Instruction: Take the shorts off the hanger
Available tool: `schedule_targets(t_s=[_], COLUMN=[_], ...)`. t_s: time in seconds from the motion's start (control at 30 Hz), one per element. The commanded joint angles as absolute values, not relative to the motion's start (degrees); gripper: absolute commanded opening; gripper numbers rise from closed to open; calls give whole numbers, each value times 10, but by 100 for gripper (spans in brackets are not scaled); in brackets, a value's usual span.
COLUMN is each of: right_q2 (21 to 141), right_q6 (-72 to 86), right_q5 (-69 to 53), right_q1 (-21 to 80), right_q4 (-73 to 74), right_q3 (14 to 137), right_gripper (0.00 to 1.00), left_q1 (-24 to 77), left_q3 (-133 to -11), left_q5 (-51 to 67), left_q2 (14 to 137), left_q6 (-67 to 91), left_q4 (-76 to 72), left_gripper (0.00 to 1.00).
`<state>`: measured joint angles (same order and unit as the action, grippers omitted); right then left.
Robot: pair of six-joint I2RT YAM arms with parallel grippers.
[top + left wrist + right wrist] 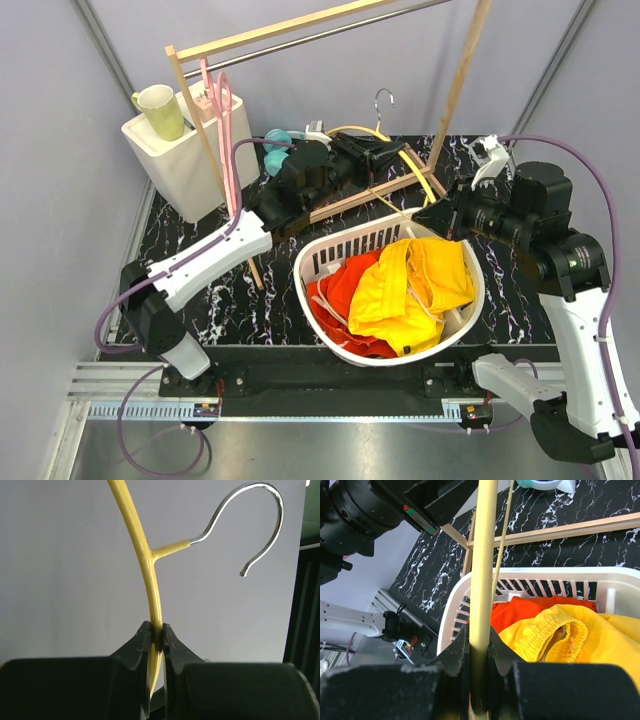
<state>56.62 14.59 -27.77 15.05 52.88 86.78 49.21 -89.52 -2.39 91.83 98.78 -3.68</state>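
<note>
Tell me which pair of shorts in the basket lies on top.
The yellow pair; it lies over the orange-red pair, which peeks out at the left of the basket.

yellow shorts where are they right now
In the top view, the yellow shorts lie in the white basket at centre right of the table, draped over the right side of the orange-red shorts.

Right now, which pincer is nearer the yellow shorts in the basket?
Right. The right pincer grips the hanger just above the basket's far rim, beside the yellow shorts; the left pincer holds the hanger farther back, beyond the basket.
</note>
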Motion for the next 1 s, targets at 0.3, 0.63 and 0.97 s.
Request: schedule_targets(t_s=[0.3,0.63,0.97], right_q2=[587,660,815], right_q6=[239,255,257], right_q5=[-163,-160,-177], right_q1=[148,148,147], right_q4=[542,526,497], right_q3=[967,1008,1162], right_gripper=[0,0,0], left_q1=[522,525,525], left_q3=[-852,-978,-1112], left_q5=[65,172,85], left_q2=[816,826,781], left_q6=[869,675,324], left_q4=[-118,-68,194], left_gripper=[70,70,77])
